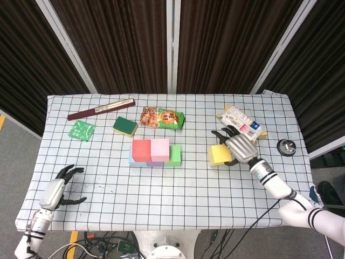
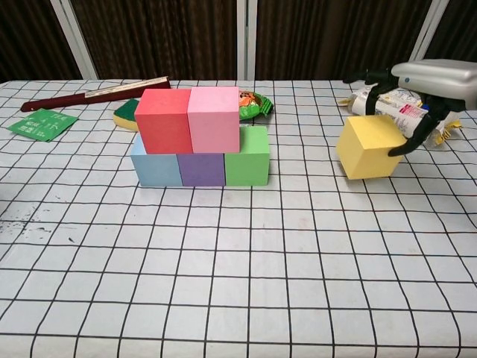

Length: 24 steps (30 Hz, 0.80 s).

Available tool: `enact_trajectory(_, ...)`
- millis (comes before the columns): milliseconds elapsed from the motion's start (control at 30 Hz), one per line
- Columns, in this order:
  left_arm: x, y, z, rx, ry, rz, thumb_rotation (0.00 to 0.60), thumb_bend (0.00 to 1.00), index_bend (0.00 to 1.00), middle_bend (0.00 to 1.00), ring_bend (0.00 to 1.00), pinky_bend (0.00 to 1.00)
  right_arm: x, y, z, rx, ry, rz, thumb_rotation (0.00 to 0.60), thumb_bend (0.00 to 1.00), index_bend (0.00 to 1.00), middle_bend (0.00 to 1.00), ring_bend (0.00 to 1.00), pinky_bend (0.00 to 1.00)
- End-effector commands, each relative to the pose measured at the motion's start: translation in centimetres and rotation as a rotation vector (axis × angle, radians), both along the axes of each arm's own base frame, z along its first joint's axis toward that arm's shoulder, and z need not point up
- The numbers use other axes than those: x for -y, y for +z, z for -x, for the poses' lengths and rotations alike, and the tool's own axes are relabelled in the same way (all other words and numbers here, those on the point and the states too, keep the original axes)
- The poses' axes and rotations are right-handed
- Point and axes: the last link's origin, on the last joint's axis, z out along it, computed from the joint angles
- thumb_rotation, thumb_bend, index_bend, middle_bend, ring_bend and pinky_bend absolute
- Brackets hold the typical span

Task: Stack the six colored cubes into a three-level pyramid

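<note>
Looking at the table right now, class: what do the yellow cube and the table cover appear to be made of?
Yellow cube: probably foam or painted wood; matte faces without glare, slightly soft edges. The pictures leave it open.
Table cover: seemingly woven cloth, white with a black grid; it wrinkles and hangs over the table edge.

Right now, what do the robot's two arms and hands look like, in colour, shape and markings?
The right hand has a silver-grey metal back and black fingers; in the head view its silver wrist carries a small green ring, and the right arm is white with black bands. The left hand looks the same: silver-grey back, black fingers, on a white arm with a dark band.
</note>
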Motion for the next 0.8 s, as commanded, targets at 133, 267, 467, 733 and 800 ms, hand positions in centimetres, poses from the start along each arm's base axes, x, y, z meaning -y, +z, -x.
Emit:
enact_trajectory(133, -0.2, 0.1, -0.2, 0.013, -0.012, -0.011, 0.6, 0.0, 0.2, 0.22, 0.06, 0.09, 1.5, 6.0, -6.1, 0.157, 0.035, 0.114, 0.6, 0.02, 0.0, 0.56, 0.12, 0.0)
enact_trajectory(267, -0.3, 0.1, -0.4, 0.02, -0.021, -0.019, 0.6, 0.0, 0.2, 0.22, 0.06, 0.09, 2.8, 8.9, -11.1, 0.224, 0.024, 0.127, 0.6, 0.01, 0.0, 0.58, 0.12, 0.0)
enact_trajectory(467, -0.4, 0.3, -0.4, 0.01, -0.029, -0.052, 0.6, 0.0, 0.2, 0.22, 0.06, 0.09, 2.8, 8.4, -18.2, 0.211, 0.058, 0.083, 0.6, 0.0, 0.0, 0.62, 0.14, 0.0)
enact_trajectory(733, -0.6, 1.0, -0.5, -0.025, -0.052, -0.09, 0.6, 0.0, 0.2, 0.22, 0.06, 0.09, -0.2, 3.6, -25.0, 0.147, 0.092, 0.05, 0.6, 0.0, 0.0, 0.63, 0.17, 0.0)
enact_trajectory(800, -0.7, 1.1, -0.5, -0.044, -0.059, -0.097, 0.6, 0.0, 0.2, 0.22, 0.06, 0.09, -0.9, 2.9, -26.1, 0.16, 0.065, 0.026, 0.6, 0.0, 0.0, 0.63, 0.17, 0.0)
